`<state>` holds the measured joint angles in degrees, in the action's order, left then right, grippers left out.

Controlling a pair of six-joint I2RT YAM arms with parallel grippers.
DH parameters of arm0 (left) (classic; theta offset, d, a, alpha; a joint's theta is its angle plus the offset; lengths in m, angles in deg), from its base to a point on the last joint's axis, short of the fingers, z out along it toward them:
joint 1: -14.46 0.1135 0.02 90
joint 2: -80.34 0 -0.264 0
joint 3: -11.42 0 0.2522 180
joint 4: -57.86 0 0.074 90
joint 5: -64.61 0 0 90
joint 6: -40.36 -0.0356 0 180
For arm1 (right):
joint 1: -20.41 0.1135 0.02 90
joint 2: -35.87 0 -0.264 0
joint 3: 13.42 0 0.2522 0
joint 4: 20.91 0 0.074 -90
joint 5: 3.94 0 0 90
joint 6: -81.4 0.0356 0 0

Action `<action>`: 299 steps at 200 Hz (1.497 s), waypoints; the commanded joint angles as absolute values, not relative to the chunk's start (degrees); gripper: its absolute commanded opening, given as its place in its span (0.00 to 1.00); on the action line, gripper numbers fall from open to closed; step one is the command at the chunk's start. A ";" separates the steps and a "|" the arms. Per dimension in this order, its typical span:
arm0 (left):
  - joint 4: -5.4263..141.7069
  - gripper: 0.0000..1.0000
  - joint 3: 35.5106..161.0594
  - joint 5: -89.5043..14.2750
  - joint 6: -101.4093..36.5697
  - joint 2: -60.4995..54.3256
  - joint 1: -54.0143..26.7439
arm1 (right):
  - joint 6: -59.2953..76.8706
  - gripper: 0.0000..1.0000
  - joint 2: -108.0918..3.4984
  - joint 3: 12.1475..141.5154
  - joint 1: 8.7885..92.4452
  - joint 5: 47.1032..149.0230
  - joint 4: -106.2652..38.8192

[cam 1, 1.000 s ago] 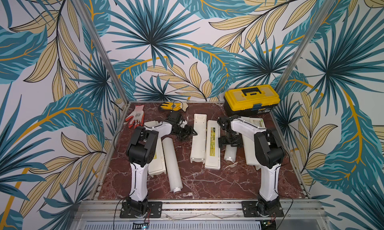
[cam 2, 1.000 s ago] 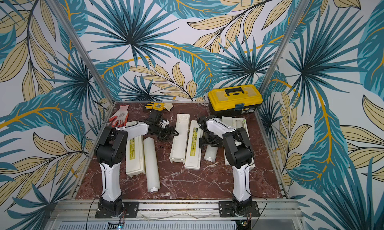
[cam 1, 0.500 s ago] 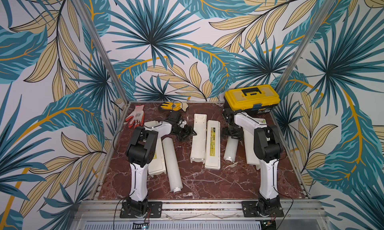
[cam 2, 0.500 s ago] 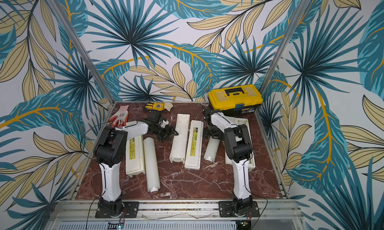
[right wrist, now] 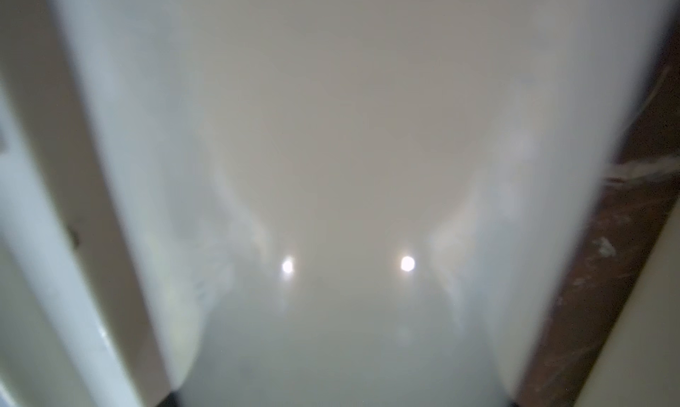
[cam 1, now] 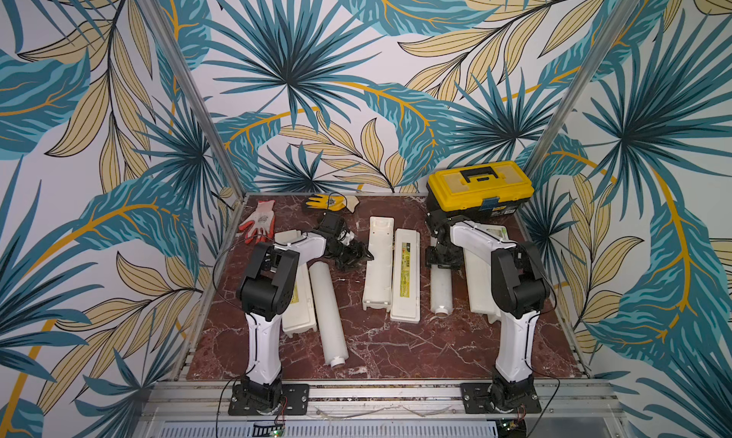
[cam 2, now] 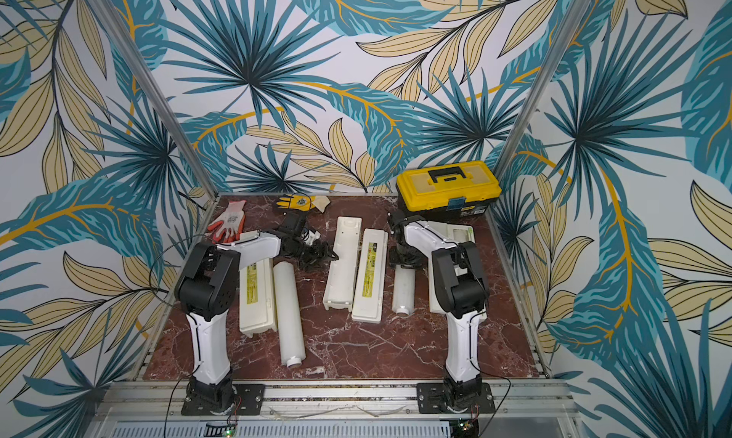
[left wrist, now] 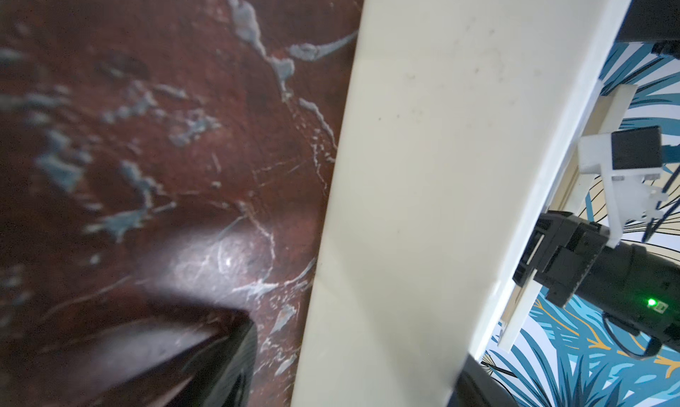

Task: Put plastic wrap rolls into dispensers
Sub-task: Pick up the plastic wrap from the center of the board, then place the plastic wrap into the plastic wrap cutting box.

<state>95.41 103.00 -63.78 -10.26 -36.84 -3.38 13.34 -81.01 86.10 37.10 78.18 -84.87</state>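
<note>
Top views, both: the left arm (cam 1: 263, 337) stands up from its base, elbow high, forearm stretched low toward the middle of the table (cam 1: 396, 353). Its left gripper (cam 1: 358, 255) sits right against the tray side of the open middle dispenser (cam 1: 405, 273). The left roll (cam 1: 328, 309) lies flat just beside the left dispenser (cam 1: 303, 317), untouched. Over to the right arm (cam 1: 515, 337): elbow up, forearm angled back and inward, wrist tipped down. The right gripper (cam 1: 441, 257) is planted over the middle of the right roll (cam 1: 441, 293), which lies on the table between the middle dispenser and the right dispenser (cam 1: 479, 285).

Left wrist: a cream wall of the middle dispenser (left wrist: 423, 202) runs between the two dark fingers (left wrist: 228, 364), with a broad stretch of marble showing beside one. Clamped or not, I can't tell.

Right wrist: the right roll (right wrist: 349, 166) fills nearly everything, blurred, dark jaw tips just peeking in at either side. Pinching or merely straddling, can't tell.
</note>
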 commanded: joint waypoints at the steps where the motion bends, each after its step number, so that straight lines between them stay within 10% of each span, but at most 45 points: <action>1: 96.32 0.73 102.23 -63.47 -11.21 -33.78 -2.81 | 11.39 0.37 -75.74 83.15 38.08 81.16 -85.76; 80: 101.21 0.70 103.90 -58.95 -16.69 -29.66 -1.76 | 11.01 0.29 -66.05 96.28 39.57 83.66 -95.68; 166: 100.73 0.49 97.59 -60.78 -17.31 -30.26 -4.89 | 16.89 0.30 -85.16 130.71 48.66 87.87 -100.92; 299: 96.27 0.50 91.64 -59.70 -14.03 -24.75 -8.82 | 17.58 0.30 -89.06 122.64 51.04 88.25 -97.08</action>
<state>97.97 93.43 -63.32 -14.26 -30.07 -10.07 16.90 -92.07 123.03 50.78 88.65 -100.54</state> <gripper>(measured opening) 0.497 0.703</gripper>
